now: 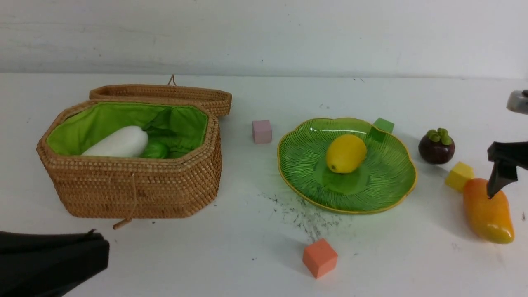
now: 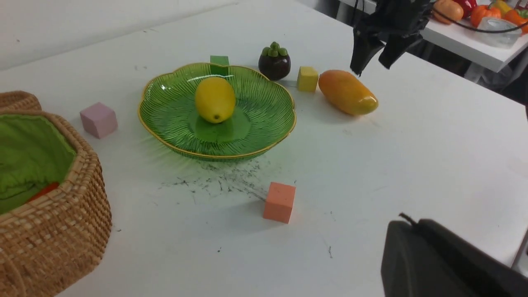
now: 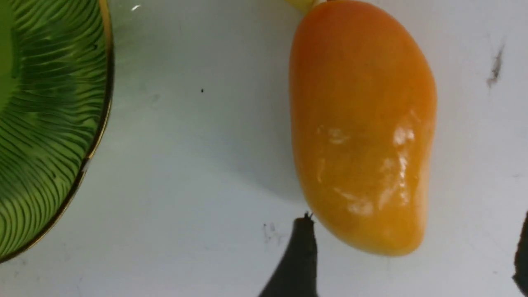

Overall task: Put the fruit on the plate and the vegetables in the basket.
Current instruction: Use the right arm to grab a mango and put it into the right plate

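Hovering above the mango point(image 1: 489, 212), the right gripper point(image 2: 371, 69) has its jaws spread wider than the fruit's girth. The mango lies off the plate's point(image 1: 383, 177) right side, long axis running alongside that rim, far end by a yellow cube point(image 1: 458, 176), near end pointing robotward. The left gripper point(image 1: 49, 264), pressed shut, is far off the plate's other side.

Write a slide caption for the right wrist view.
Right gripper, jaws open, over the glossy orange-yellow toy mango lying beside the ribbed green glass plate.
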Controlling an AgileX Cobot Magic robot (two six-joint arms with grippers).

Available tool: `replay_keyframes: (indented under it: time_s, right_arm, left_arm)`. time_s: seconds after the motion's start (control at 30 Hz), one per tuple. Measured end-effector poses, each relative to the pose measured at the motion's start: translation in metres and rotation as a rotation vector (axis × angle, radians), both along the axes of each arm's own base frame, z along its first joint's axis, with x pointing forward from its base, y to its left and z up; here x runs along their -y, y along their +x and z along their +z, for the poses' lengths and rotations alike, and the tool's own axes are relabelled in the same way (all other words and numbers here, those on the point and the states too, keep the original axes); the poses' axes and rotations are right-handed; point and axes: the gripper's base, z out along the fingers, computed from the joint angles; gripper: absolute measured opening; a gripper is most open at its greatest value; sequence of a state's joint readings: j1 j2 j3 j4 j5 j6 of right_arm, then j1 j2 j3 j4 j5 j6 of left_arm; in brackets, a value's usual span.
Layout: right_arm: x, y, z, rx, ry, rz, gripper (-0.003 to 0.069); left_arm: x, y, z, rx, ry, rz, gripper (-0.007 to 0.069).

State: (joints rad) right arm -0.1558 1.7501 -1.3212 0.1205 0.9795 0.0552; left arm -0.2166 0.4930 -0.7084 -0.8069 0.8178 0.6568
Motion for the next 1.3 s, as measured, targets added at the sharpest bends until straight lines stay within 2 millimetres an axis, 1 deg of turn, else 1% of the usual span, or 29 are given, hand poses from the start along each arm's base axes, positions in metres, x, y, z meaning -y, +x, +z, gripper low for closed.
replay_keyframes:
  time_s: [0.07, 0.13, 0.2, 0.37, 0.53, 0.77, 0.93, 1.2, 1.3]
  right_arm:
    - [-0.002, 0.004, -0.011, -0.019, 0.002, 0.006, 0.0674]
    - [-0.002, 0.010, -0.023, -0.029, -0.001, 0.009, 0.0671]
    - [-0.002, 0.014, -0.029, -0.026, -0.002, 0.008, 0.0665]
    - [0.000, 0.028, -0.056, -0.013, -0.008, 0.001, 0.0624]
    - [0.001, 0.031, -0.066, -0.030, -0.006, 0.001, 0.0606]
    - [-0.001, 0.035, -0.075, -0.044, -0.003, 0.020, 0.0593]
    - [-0.002, 0.035, -0.077, -0.052, 0.003, 0.024, 0.0589]
    - [-0.002, 0.034, -0.076, -0.059, -0.001, 0.050, 0.0587]
    - [-0.003, 0.028, -0.072, -0.090, 0.005, 0.057, 0.0585]
  left_arm:
    - [0.000, 0.000, 0.000, 0.011, 0.006, 0.001, -0.0013]
    - [-0.001, 0.001, 0.001, 0.026, 0.008, 0.006, -0.0013]
    - [-0.001, 0.001, 0.002, 0.032, 0.006, 0.011, -0.0013]
    - [-0.001, 0.003, 0.003, 0.044, 0.000, 0.023, -0.0013]
    - [-0.002, 0.003, 0.004, 0.053, -0.004, 0.031, -0.0013]
    - [-0.003, 0.005, 0.006, 0.071, -0.018, 0.050, -0.0013]
    - [-0.003, 0.005, 0.006, 0.072, -0.019, 0.052, -0.0013]
    - [-0.003, 0.005, 0.006, 0.073, -0.019, 0.052, -0.0013]
    - [-0.003, 0.005, 0.006, 0.075, -0.021, 0.056, -0.0013]
